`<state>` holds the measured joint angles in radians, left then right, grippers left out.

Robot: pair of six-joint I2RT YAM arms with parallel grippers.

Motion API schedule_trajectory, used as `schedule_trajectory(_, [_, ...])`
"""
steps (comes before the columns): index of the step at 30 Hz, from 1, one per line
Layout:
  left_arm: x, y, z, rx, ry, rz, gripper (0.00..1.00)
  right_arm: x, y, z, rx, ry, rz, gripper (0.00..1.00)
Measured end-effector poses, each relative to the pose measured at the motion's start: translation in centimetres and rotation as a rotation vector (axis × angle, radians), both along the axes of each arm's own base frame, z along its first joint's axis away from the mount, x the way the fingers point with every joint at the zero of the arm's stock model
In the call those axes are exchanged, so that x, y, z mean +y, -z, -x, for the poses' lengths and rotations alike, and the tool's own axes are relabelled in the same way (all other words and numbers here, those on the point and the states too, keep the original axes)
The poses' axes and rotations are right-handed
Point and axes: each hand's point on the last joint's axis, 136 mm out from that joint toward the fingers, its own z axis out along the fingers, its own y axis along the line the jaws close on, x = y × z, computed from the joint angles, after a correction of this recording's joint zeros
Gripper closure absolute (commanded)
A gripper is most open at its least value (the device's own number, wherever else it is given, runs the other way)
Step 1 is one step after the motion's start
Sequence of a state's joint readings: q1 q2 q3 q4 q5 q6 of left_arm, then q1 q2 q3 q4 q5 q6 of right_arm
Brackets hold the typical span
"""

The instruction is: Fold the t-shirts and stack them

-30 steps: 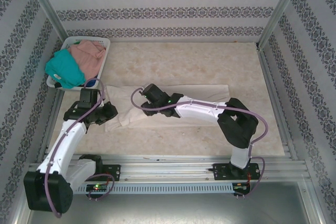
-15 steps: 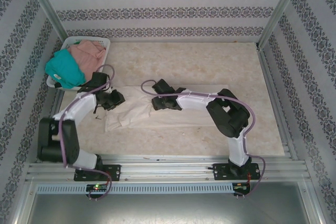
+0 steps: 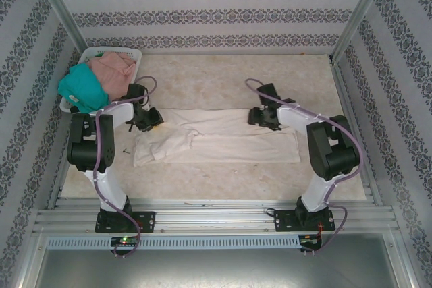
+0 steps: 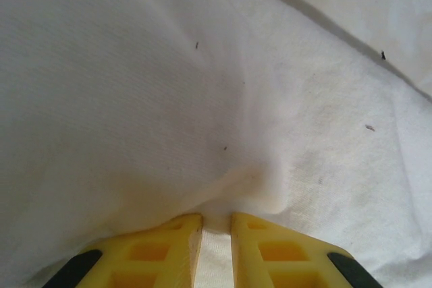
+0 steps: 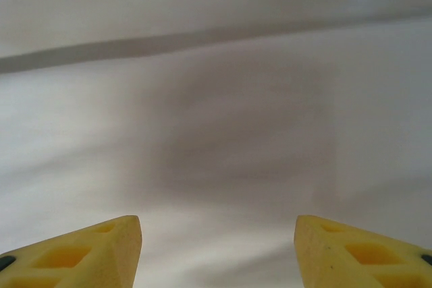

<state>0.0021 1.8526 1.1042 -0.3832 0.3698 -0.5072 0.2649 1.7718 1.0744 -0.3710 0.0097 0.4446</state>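
The cream t-shirt point(image 3: 216, 138) lies as a long folded band across the middle of the table. My left gripper point(image 3: 154, 121) sits at its far left corner, yellow fingers point(image 4: 169, 251) slightly open over the cream t-shirt point(image 4: 202, 99). My right gripper point(image 3: 260, 117) hovers at the band's far edge toward the right, its fingers point(image 5: 94, 251) wide open over the cream t-shirt point(image 5: 229, 153) with nothing between them. A teal t-shirt point(image 3: 82, 88) and a dusty-pink t-shirt point(image 3: 113, 71) are heaped in the basket.
The white lattice basket point(image 3: 128, 52) stands at the far left corner of the marble-patterned table point(image 3: 223, 75). Patterned walls and metal posts close in the sides. Bare table lies behind and in front of the band.
Both arms moved: the left gripper went up to the band's far left corner, the right gripper travelled right along the cloth. The shirt now lies longer and flatter.
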Motion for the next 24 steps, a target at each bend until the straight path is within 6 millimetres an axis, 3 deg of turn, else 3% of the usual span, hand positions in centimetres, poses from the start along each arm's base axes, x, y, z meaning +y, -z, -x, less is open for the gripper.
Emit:
schedule_trajectory(7, [1.2,-0.1,-0.1,-0.005,-0.024,-0.017,0.79,-6.6,1.0,0.8,0.085,0.168,-0.009,0.36])
schedule_trajectory(11, [1.8,-0.6,0.1,-0.006,-0.033,-0.045,0.75,-9.0,0.9,1.8,0.101,0.220,-0.005,0.36])
schedule_trajectory(13, [1.9,-1.3,0.5,-0.007,-0.035,-0.068,0.72,-9.4,-0.3,2.6,0.077,0.221,0.008,0.36])
schedule_trajectory(15, [1.7,-2.5,0.7,-0.024,-0.030,-0.089,0.71,-8.3,-2.5,2.7,0.015,0.178,0.029,0.36])
schedule_trajectory(19, [0.1,-5.9,1.1,-0.110,-0.003,-0.109,0.69,-2.7,-6.1,1.7,-0.111,0.005,0.054,0.35])
schedule_trajectory(22, [-0.6,-6.5,1.3,-0.133,-0.005,-0.103,0.70,1.2,-6.0,0.4,-0.121,-0.101,0.060,0.35])
schedule_trajectory(24, [-0.9,-5.3,1.1,-0.108,-0.011,-0.091,0.72,2.4,-4.7,-0.7,-0.101,-0.125,0.064,0.36])
